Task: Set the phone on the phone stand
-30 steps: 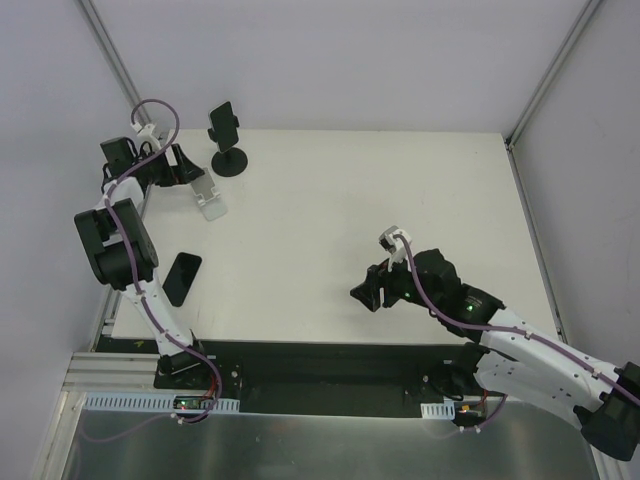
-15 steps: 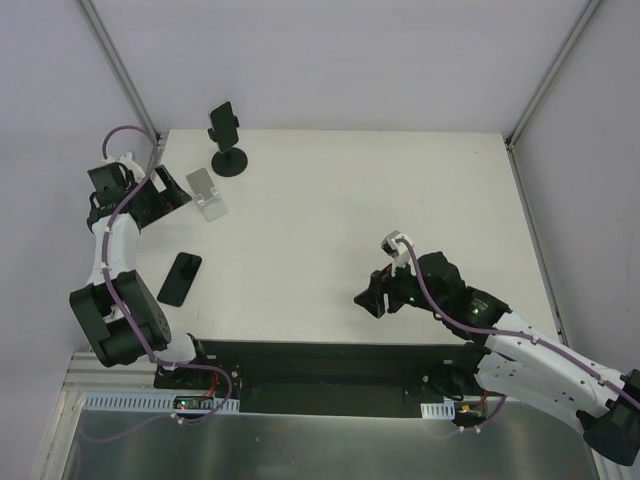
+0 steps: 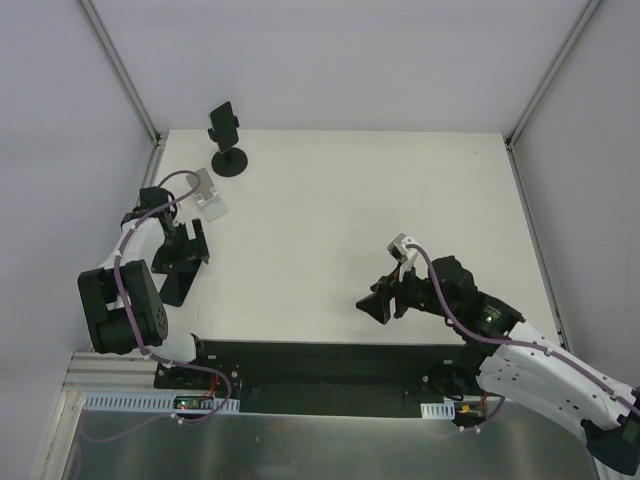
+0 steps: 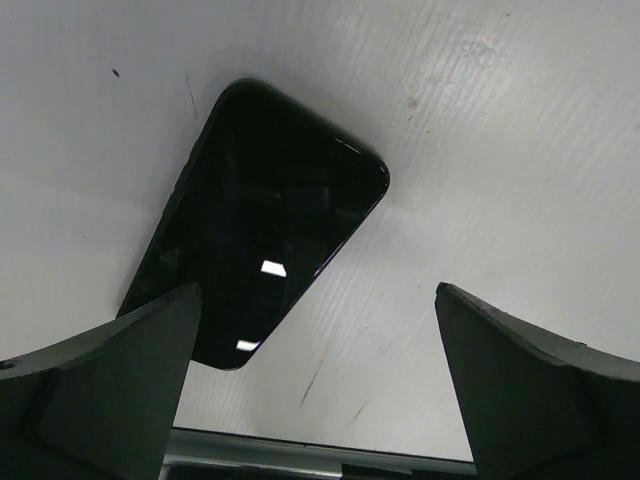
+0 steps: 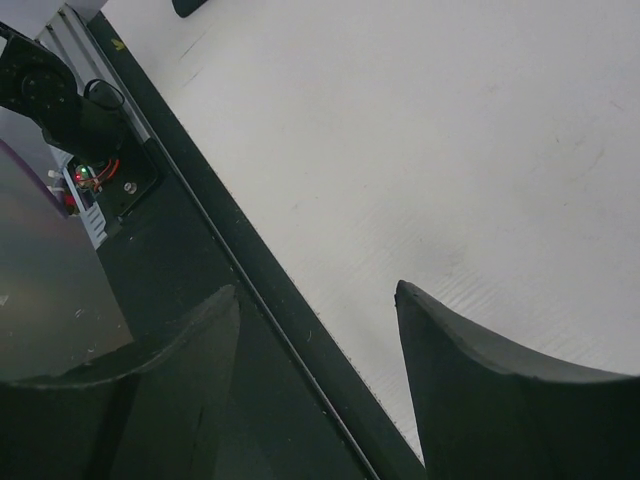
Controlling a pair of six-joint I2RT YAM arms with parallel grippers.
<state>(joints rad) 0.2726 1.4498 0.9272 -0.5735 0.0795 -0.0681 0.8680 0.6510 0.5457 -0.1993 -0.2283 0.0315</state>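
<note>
White table (image 3: pixel 350 220) fills the scene, enclosed by pale walls, and the phone (image 4: pixel 262 252) is seen lying flat on it, screen up, close to the near left edge. One second ago the left gripper (image 3: pixel 188 252) was held up at the silver stand (image 3: pixel 208 196). It has since been swung back toward the robot and is now placed directly above the phone. In the left wrist view its fingers (image 4: pixel 110 390) are spread wide, one at each side of the phone's near end, and nothing is held between them. No contact with the phone can be made out.

The phone itself has not been moved, and it is well apart from the silver stand. A black stand (image 3: pixel 228 150) with a round base is standing further back. Whether its clamp is already occupied cannot be told.

The right gripper (image 3: pixel 378 303) has been drawn slightly back toward the near edge. Its fingers are also apart and empty.

By this change the reach toward the phone appears to be finished. The grasp is judged to be the next step, and a thin flat phone could easily be pushed away instead of being lifted.
</note>
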